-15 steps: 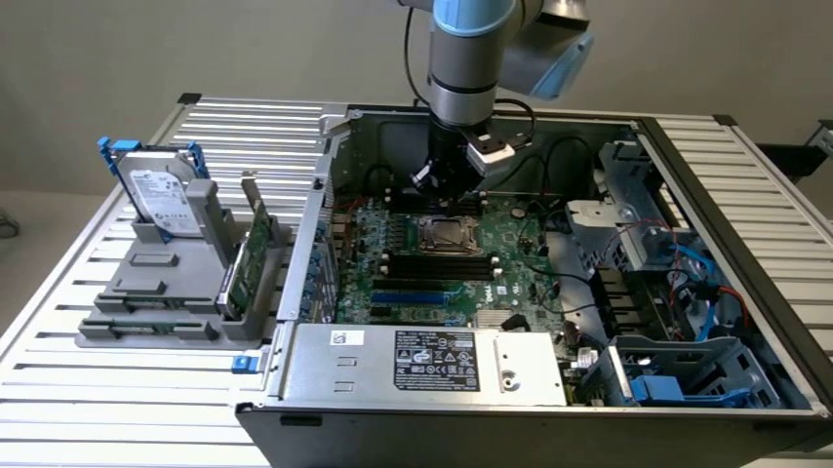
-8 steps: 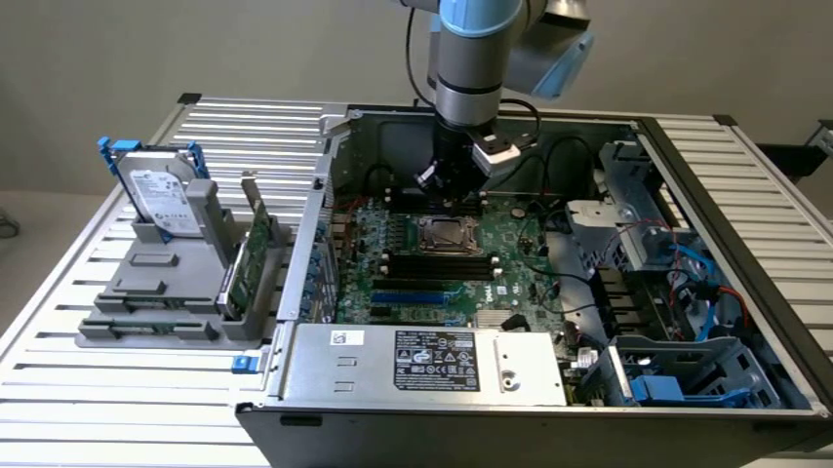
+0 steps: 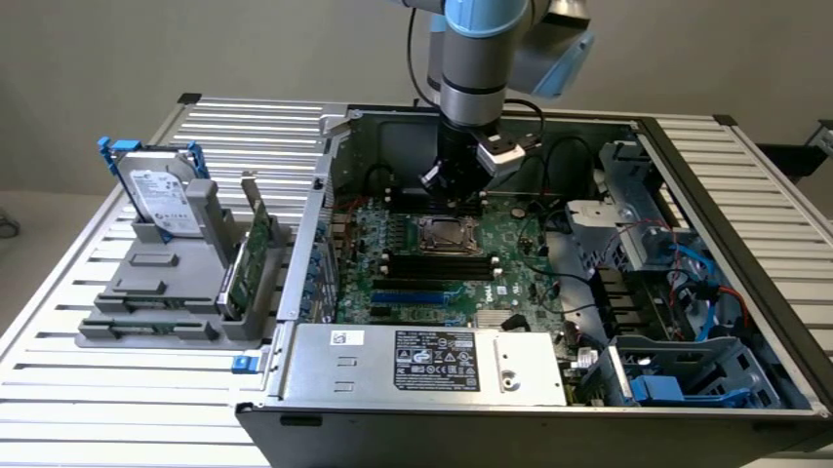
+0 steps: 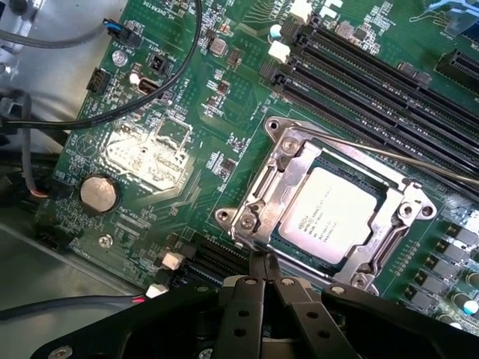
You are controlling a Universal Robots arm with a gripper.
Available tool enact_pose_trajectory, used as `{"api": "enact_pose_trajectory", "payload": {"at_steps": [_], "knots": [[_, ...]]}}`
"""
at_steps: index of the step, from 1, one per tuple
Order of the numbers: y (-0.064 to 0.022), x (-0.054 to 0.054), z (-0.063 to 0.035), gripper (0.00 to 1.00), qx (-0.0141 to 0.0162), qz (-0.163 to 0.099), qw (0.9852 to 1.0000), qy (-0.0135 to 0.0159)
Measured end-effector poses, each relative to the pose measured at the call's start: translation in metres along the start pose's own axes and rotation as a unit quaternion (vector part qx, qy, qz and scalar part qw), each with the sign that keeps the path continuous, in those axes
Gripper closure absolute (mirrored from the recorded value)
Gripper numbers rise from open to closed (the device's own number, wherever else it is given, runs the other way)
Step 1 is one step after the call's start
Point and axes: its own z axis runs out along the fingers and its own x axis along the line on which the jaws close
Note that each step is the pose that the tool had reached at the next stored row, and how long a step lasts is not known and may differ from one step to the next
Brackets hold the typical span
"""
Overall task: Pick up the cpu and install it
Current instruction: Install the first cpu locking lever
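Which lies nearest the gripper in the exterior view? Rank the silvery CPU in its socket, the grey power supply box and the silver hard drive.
1. Silvery CPU in its socket, just below the shut gripper.
2. Grey power supply box, at the case's front.
3. Silver hard drive, outside the case at the exterior view's left.

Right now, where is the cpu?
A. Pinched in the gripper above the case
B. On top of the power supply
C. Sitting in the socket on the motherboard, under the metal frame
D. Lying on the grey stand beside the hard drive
C: the wrist view shows the cpu seated in the socket with the metal frame around it, while the shut gripper holds nothing.
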Motion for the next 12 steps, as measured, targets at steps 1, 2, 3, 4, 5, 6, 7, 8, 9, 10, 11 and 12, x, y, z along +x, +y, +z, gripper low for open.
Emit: {"api": "enact_pose_trajectory", "payload": {"at_steps": [1,2,3,4,5,6,7,8,9,10,11,12], "knots": [[0.0000,0.0001,0.0000,0.89,0.0002,0.000,1.0000,0.0001],[0.0001,0.0002,0.0000,0.89,0.0005,0.000,1.0000,0.0002],[0.0001,0.0003,0.0000,0.89,0.0009,0.000,1.0000,0.0004],[0.0002,0.0003,-0.0001,0.89,0.0013,0.000,1.0000,0.0006],[0.0002,0.0004,-0.0001,0.89,0.0020,0.000,1.0000,0.0009],[0.0002,0.0004,-0.0001,0.89,0.0027,0.000,1.0000,0.0013],[0.0002,0.0005,-0.0002,0.89,0.0037,0.000,1.0000,0.0019],[0.0001,0.0006,-0.0006,0.89,0.0047,0.000,1.0000,0.0026],[0.0001,0.0006,-0.0013,0.89,0.0052,0.000,1.0000,0.0029],[0.0001,0.0007,-0.0022,0.89,0.0057,0.000,1.0000,0.0032],[0.0001,0.0007,-0.0035,0.89,0.0058,0.000,1.0000,0.0030],[0.0001,0.0007,-0.0051,0.89,0.0059,0.000,1.0000,0.0024]]}}
